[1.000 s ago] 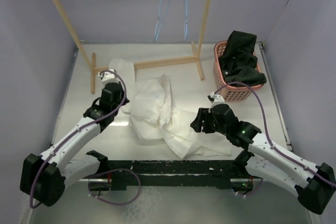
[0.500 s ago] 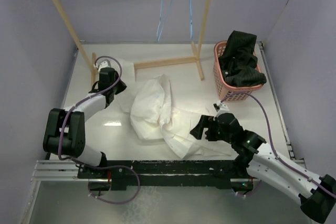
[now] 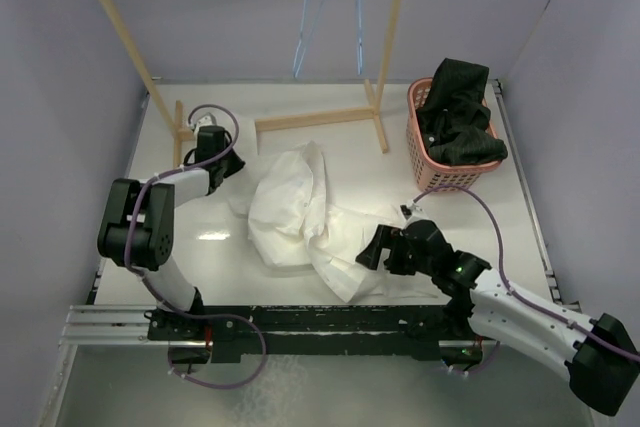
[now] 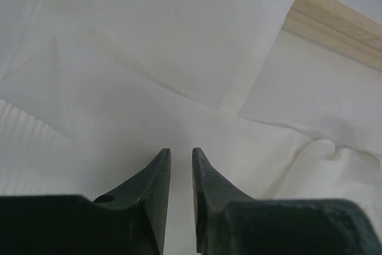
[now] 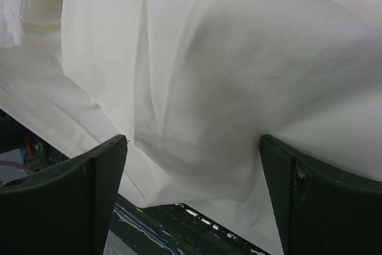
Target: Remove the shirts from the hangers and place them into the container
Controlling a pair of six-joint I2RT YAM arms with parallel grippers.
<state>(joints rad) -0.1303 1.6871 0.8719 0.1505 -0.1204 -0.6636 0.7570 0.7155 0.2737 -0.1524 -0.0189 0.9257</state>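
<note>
The white shirt [image 3: 290,209] lies crumpled in the middle of the table. My left gripper [image 3: 214,145] hovers over the shirt's far-left part [image 4: 179,58], beside the rack's foot. Its fingers [image 4: 181,150] stand a narrow gap apart with nothing between them. My right gripper [image 3: 371,247] is wide open at the shirt's near-right edge, and a fold of white cloth [image 5: 227,58] lies between its spread fingers [image 5: 192,141]. The black shirt [image 3: 458,112] is heaped in the pink container [image 3: 450,177] at the far right. Two bare light-blue hangers [image 3: 308,27] hang from the rack.
The wooden rack's base bar [image 3: 315,119] crosses the far side of the table and shows at the top right of the left wrist view [image 4: 334,25]. Its slanted poles [image 3: 120,32] rise at the left and centre. A black rail [image 3: 300,319] runs along the near edge.
My left arm has folded back, carrying its gripper from the shirt's left edge toward the rack foot. My right gripper has drawn nearer and opened wide. The hangers have swung slightly.
</note>
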